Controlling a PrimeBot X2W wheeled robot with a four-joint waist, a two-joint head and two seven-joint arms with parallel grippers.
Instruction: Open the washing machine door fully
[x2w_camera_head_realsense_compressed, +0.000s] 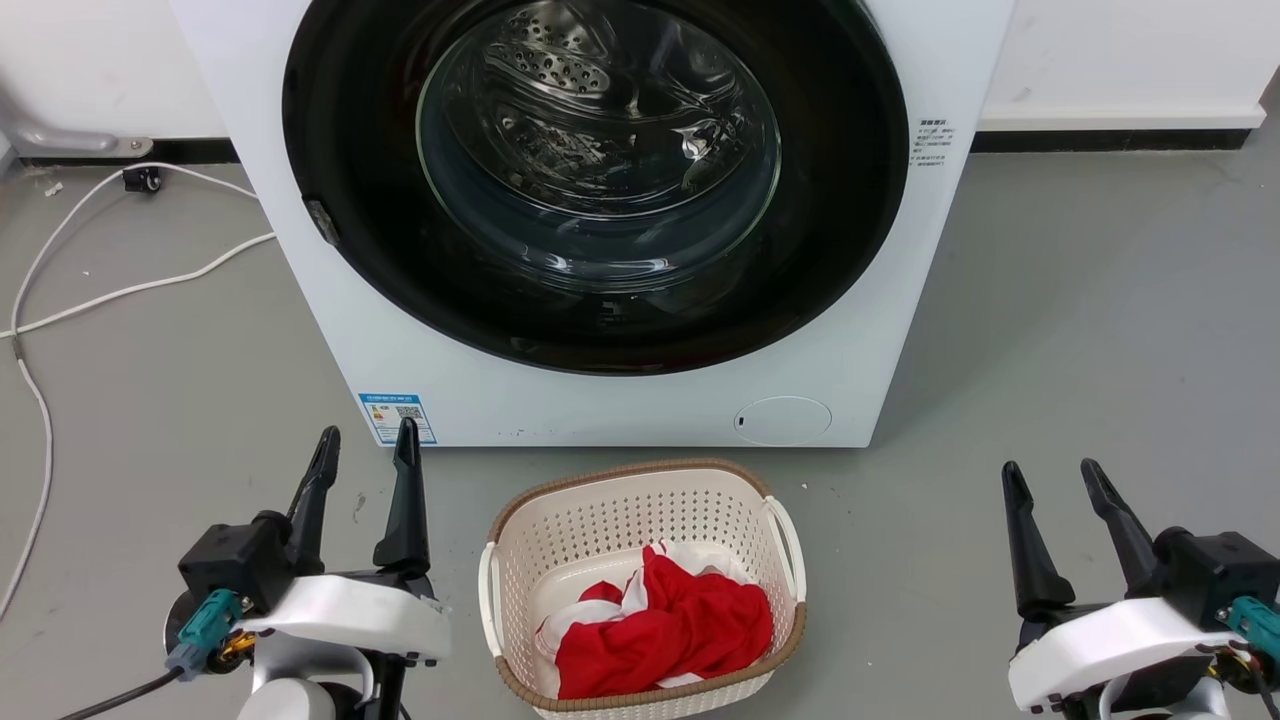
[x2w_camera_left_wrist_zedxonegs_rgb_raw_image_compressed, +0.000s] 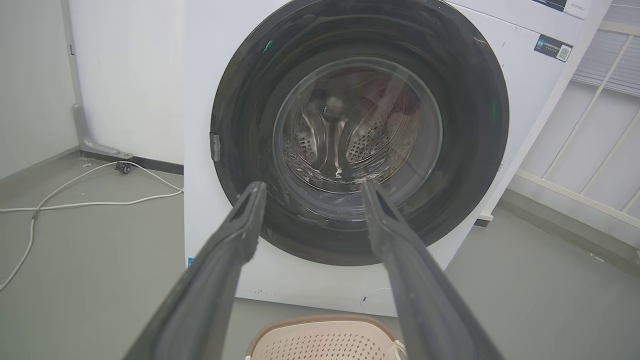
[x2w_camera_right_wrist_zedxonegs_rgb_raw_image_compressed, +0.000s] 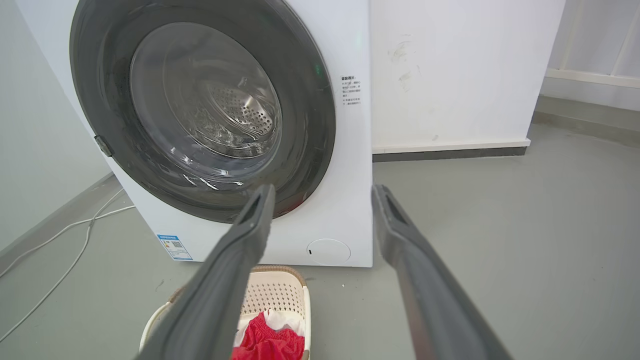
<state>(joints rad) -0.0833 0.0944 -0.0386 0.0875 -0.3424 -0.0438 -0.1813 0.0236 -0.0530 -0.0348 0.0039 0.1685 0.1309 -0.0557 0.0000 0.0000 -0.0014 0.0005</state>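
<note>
White washing machine (x2w_camera_head_realsense_compressed: 300, 330) square ahead on the grey floor (x2w_camera_head_realsense_compressed: 1100, 320), back to the wall (x2w_camera_head_realsense_compressed: 1100, 50). Across nearly its whole front, the door (x2w_camera_head_realsense_compressed: 596, 180): shut, flush with the machine, glossy black around a bulging clear glass bowl (x2w_camera_left_wrist_zedxonegs_rgb_raw_image_compressed: 357, 137), with the steel drum (x2w_camera_head_realsense_compressed: 560, 60) visible behind. Opening not yet begun, by the look of it.

Likely heavy for its size and wholly stiff, swinging on one fixed arc, so to be drawn along that arc and not straight out. Gloss and curved glass too slick and too broad to pinch. No hold worth trying there, and the glass best spared any knock.

Directly before the machine, a pale perforated basket (x2w_camera_head_realsense_compressed: 640, 468) on the floor, probably beneath the door's sweep though seemingly low enough to clear. Worth watching all the same.

At the lower left of the head view, the left gripper (x2w_camera_head_realsense_compressed: 367, 432), fingers spread apart, holding nothing, well short of the machine. At the lower right, the right gripper (x2w_camera_head_realsense_compressed: 1050, 467), fingers likewise parted and empty, also well apart from it.

In the basket, a crumpled red and white cloth (x2w_camera_head_realsense_compressed: 665, 625).

Smallest and most useful: a little grey tab (x2w_camera_head_realsense_compressed: 322, 222) at the door's left edge, presumably the hinge, which would put the pivot on the left side. Best bet: hook a right finger behind the right edge, expect a firm snap on release, then easy swinging.
</note>
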